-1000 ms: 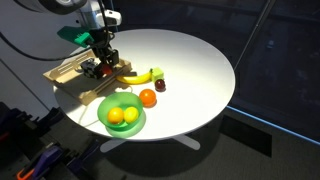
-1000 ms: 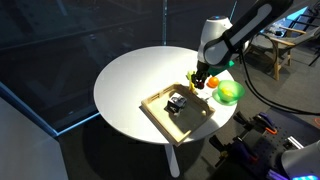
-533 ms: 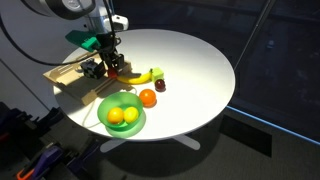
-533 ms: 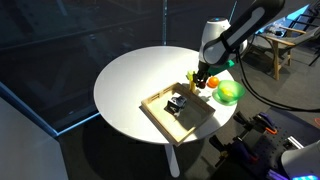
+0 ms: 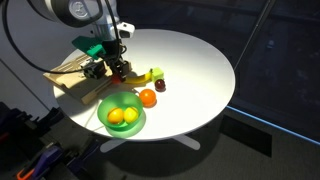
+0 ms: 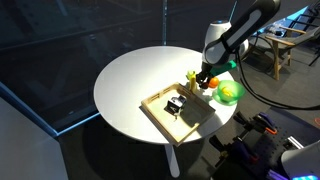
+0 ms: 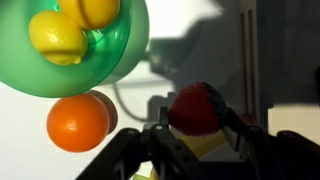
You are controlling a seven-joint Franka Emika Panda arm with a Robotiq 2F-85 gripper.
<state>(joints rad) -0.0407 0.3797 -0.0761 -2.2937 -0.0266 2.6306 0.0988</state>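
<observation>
My gripper (image 7: 196, 125) is shut on a small red fruit (image 7: 195, 107), with a finger on each side of it. In an exterior view the gripper (image 5: 118, 68) hangs just above the table by the near end of a yellow banana (image 5: 142, 76), at the edge of a wooden tray (image 5: 68, 76). An orange (image 7: 78, 122) lies close by on the white table (image 5: 195, 60). A green bowl (image 7: 110, 62) holds two yellow fruits (image 7: 55, 35). The gripper (image 6: 203, 80) also shows between the tray (image 6: 160, 115) and the bowl (image 6: 230, 93).
A small dark fruit (image 5: 159, 86) lies past the banana. A dark object (image 6: 176, 103) sits in the wooden tray. The round table's edge runs close in front of the bowl (image 5: 122, 128). Cables and gear lie on the floor around the table.
The gripper has moved from over the wooden tray toward the banana and bowl, carrying the red fruit with it.
</observation>
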